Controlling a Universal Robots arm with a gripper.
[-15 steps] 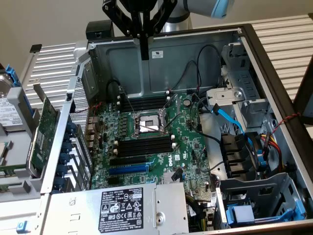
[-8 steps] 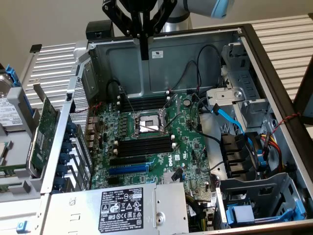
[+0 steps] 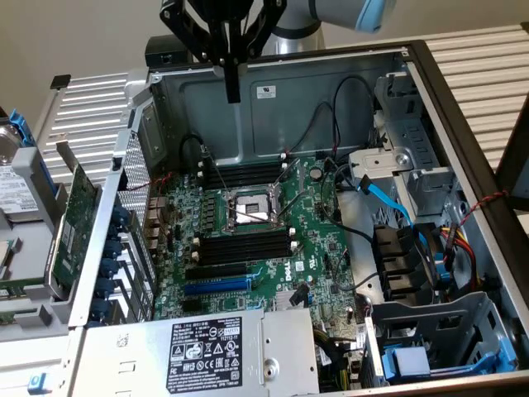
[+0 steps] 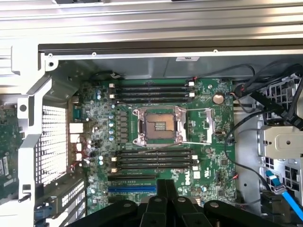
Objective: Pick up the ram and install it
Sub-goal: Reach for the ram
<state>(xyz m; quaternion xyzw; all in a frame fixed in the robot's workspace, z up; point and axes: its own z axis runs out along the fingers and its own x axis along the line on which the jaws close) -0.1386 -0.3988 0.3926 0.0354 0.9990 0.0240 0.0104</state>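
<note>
The end effector [image 3: 234,93] is hanging above the open case [image 3: 463,124], its dark fingers [image 4: 161,189] pressing together with nothing showing between them. In the wrist view they are pointing toward the board [image 4: 213,137], over the edge where a blue slot [image 4: 131,188] is running. Just beyond that, a bank of black slots [image 4: 154,158] is lying beside the socket [image 4: 158,125], and a second bank [image 4: 151,90] is sitting on the socket's other side, near the case wall. Where the ram is lying I cannot tell. In the exterior view, black wires are looping over the board on the exterior view's right, and a blue cable [image 3: 388,198] is curving past the drive bays. A green card [image 3: 78,211] with a metal bracket is leaning outside the case on the exterior view's left. A labelled power supply [image 3: 223,347] is sitting at the near end of the case, which is resting on a slatted surface [image 3: 91,107].
</note>
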